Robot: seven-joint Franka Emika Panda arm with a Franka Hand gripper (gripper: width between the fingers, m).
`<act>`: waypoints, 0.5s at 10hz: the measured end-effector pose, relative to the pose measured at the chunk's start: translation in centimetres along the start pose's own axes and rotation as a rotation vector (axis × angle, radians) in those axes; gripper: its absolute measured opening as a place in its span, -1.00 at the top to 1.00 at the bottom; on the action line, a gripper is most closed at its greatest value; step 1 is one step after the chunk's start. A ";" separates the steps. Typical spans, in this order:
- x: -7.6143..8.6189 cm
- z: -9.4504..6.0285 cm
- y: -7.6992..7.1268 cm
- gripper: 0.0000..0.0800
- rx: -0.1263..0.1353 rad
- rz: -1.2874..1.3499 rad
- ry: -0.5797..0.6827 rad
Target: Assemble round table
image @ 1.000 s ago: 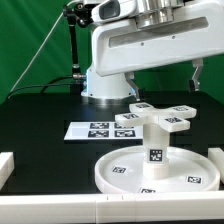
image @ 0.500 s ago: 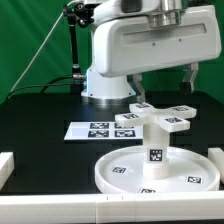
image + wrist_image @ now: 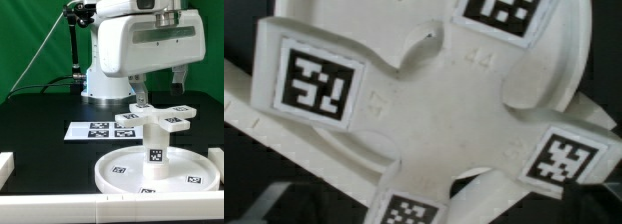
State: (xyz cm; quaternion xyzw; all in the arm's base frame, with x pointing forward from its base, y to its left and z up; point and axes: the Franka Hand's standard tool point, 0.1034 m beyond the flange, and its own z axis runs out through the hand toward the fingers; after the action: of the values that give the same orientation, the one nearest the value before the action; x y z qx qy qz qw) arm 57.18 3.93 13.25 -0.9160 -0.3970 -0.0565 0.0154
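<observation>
The large round disc lies at the front of the table. The short thick leg stands upright on its middle, and the cross-bar foot sits on top of the leg. My gripper hangs just above and behind the foot, with fingers spread apart and nothing between them. In the wrist view the foot fills the picture, with a tag on each arm. My fingertips show at the bottom corners there.
The marker board lies flat behind the disc, toward the exterior view's left. White corner brackets stand at the exterior view's left and right. A white bar runs along the front. The robot base stands behind.
The arm has turned the gripper, keeping it over the foot. The disc, leg and foot have not moved.
</observation>
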 end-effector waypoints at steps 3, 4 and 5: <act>-0.2 0.5 -0.4 -0.62 -0.007 -0.227 -0.039; -0.3 0.7 -0.4 -0.62 -0.005 -0.227 -0.041; -0.5 0.9 -0.5 -0.62 -0.003 -0.225 -0.043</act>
State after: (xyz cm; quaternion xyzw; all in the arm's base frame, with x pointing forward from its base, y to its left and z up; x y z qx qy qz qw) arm 56.57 4.01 12.30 -0.8665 -0.4976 -0.0388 -0.0010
